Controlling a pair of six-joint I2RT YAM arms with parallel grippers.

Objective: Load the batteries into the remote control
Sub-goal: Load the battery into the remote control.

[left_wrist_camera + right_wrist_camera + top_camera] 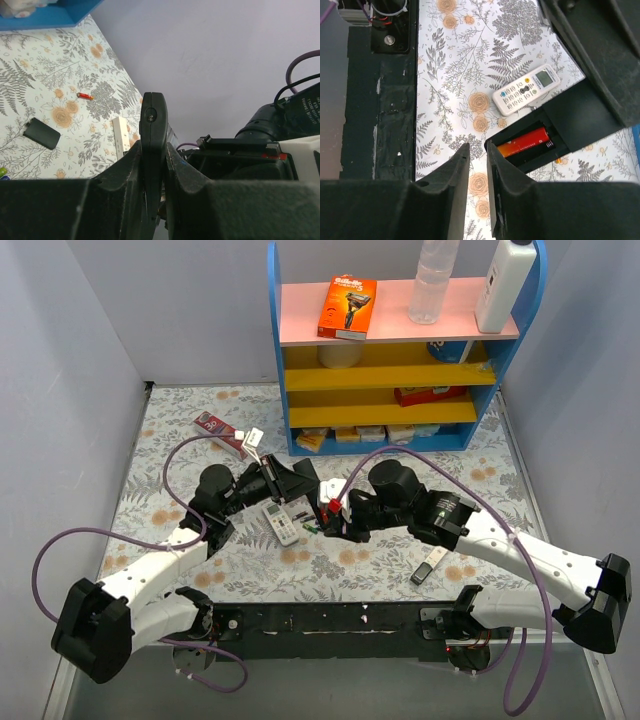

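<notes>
Not much readable text here
orange box (347, 307) on the top shelf (398, 328) looks like Gillette; white print on the black arm part (305, 107) is too blurry

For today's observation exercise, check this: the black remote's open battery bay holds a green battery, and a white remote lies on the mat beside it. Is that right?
Not quite: the right wrist view shows the battery in the open bay of the black remote is red, not green. The white remote does lie on the mat beside it.

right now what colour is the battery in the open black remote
Red-orange cylindrical battery in the black remote; right wrist view.
</notes>
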